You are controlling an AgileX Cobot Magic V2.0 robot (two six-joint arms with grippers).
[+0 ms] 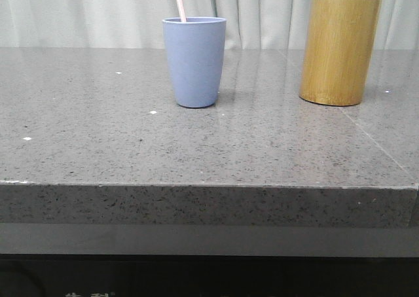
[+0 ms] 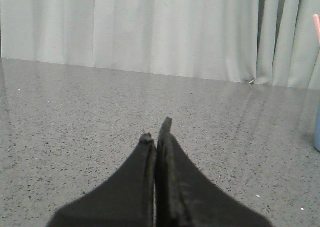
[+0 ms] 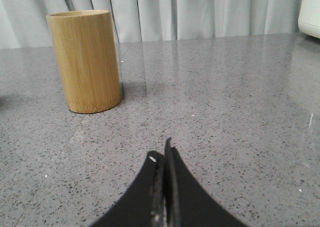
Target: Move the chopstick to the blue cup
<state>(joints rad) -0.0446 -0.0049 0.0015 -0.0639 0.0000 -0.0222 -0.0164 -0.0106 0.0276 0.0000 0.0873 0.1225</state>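
Observation:
The blue cup (image 1: 194,61) stands upright on the grey stone table, left of centre in the front view. A pale pink chopstick (image 1: 179,2) leans out of its rim; only the upper part shows. Its tip also shows at the edge of the left wrist view (image 2: 316,27), above a sliver of the blue cup (image 2: 317,132). My left gripper (image 2: 156,132) is shut and empty, low over bare table, well away from the cup. My right gripper (image 3: 161,152) is shut and empty over bare table. Neither gripper shows in the front view.
A taller yellow-brown bamboo cylinder (image 1: 339,50) stands right of the blue cup; it also shows in the right wrist view (image 3: 86,61). A white object (image 3: 310,12) sits at the far edge there. The table's front edge (image 1: 209,186) runs across. Pale curtains hang behind.

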